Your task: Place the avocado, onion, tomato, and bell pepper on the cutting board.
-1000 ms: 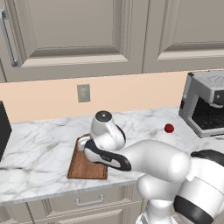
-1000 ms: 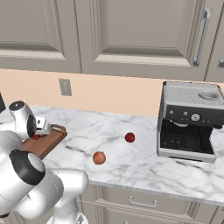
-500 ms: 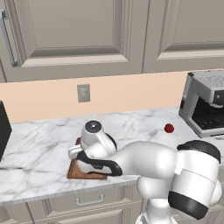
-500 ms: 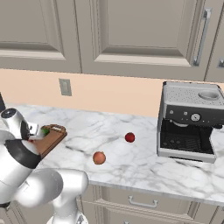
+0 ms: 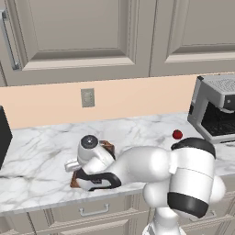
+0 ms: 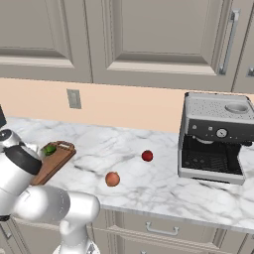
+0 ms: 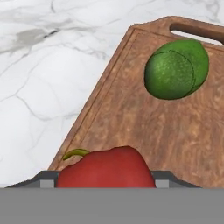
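A brown wooden cutting board (image 7: 144,127) with a raised rim lay flat on the marble counter, its handle slot at the far short end. A green avocado (image 7: 176,69) rested on it near the handle. A red bell pepper (image 7: 106,169) with a green stem was held in the gripper over the board's near end.

A red tomato (image 6: 147,156) and an orange-brown onion (image 6: 112,179) lay on the counter, well apart from the board (image 6: 53,159).

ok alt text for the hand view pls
A red bell pepper with a green stem sits at the bottom, over a brown wooden cutting board. A green avocado lies on the board near its handle slot, with white marble counter alongside.
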